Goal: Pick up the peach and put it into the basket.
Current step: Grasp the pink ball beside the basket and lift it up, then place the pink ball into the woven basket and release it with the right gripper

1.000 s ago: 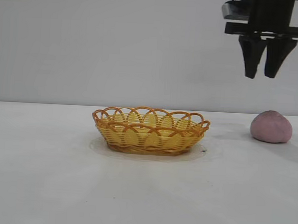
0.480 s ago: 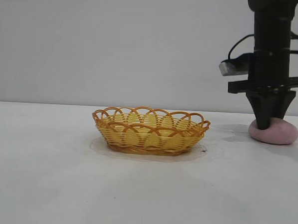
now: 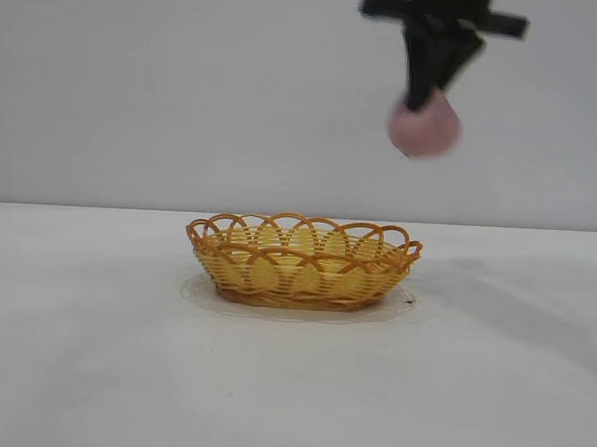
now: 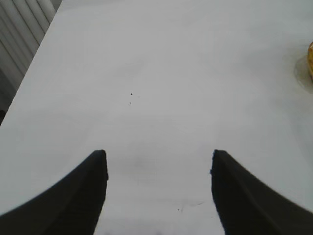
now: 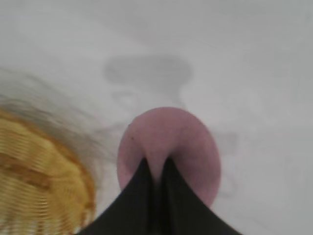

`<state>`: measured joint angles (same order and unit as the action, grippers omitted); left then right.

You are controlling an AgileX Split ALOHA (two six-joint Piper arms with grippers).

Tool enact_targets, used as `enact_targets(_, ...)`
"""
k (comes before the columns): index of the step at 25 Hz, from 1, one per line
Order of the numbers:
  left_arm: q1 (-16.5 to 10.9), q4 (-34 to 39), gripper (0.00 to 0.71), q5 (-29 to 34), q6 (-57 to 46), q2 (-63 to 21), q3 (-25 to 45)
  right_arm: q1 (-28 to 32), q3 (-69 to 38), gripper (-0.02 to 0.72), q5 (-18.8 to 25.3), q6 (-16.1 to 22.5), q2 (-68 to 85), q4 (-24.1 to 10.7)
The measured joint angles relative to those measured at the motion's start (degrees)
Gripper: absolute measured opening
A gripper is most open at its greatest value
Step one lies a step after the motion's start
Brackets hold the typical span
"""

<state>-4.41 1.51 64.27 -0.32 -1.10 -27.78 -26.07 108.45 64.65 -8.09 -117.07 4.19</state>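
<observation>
Your right gripper [image 3: 428,98] hangs high above the table [image 3: 90,373], its dark fingers [image 5: 142,196] pinched tight together on the top of the peach [image 3: 425,127], so the pink-mauve lump dangles just below the fingertips, clear of the table. From the exterior view, the peach sits in the air above the right end of the basket [image 3: 301,263], roughly over its right rim, with open space between the two. The basket itself rests flat on the white table, yellow woven sides under an orange-brown looped rim, and nothing is visible inside it from this low angle. In the right wrist view you see the two fingers meeting in a narrow point on the peach's [image 5: 168,147] surface, with a blurred edge of the basket [image 5: 44,181] off to one side and the gripper's shadow on the table beyond. Your left gripper [image 4: 159,191] is away from the action: its wrist view shows both fingers [image 4: 83,196] spread well apart over bare table, holding nothing, with only a sliver of the basket [image 4: 310,61] at the edge of that view.
</observation>
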Motion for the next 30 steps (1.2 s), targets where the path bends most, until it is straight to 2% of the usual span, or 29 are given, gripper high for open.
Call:
enact_targets(5, 0.0, 0.0, 0.454, 0.0, 0.0, 0.0, 0.0, -4.3, 0.0, 0.0, 2.3, -0.1, -2.6, 0.4)
enact_targets(9, -1.5, 0.0, 0.454, 0.0, 0.0, 0.0, 0.0, -6.2, -0.2, 0.0, 3.1, -0.1, -5.4, 1.2)
enact_targets(24, -1.9, 0.0, 0.454, 0.0, 0.0, 0.0, 0.0, -7.9, -0.4, 0.0, 2.9, -0.1, -11.2, 5.4)
enact_targets(25, -1.9, 0.0, 0.454, 0.0, 0.0, 0.0, 0.0, -7.9, -0.4, 0.059, 3.0, -0.1, -11.6, 5.9)
enact_targets(27, -1.9, 0.0, 0.454, 0.0, 0.0, 0.0, 0.0, -8.0, -0.5, 0.059, 3.0, -0.1, -11.9, 6.4)
enact_targets(28, -1.9, 0.0, 0.454, 0.0, 0.0, 0.0, 0.0, -8.0, -0.5, 0.131, 3.1, -0.1, -12.0, 6.4)
enact_targets(30, -1.9, 0.0, 0.454, 0.0, 0.0, 0.0, 0.0, -8.0, -0.5, 0.216, 3.1, -0.1, -12.0, 6.7)
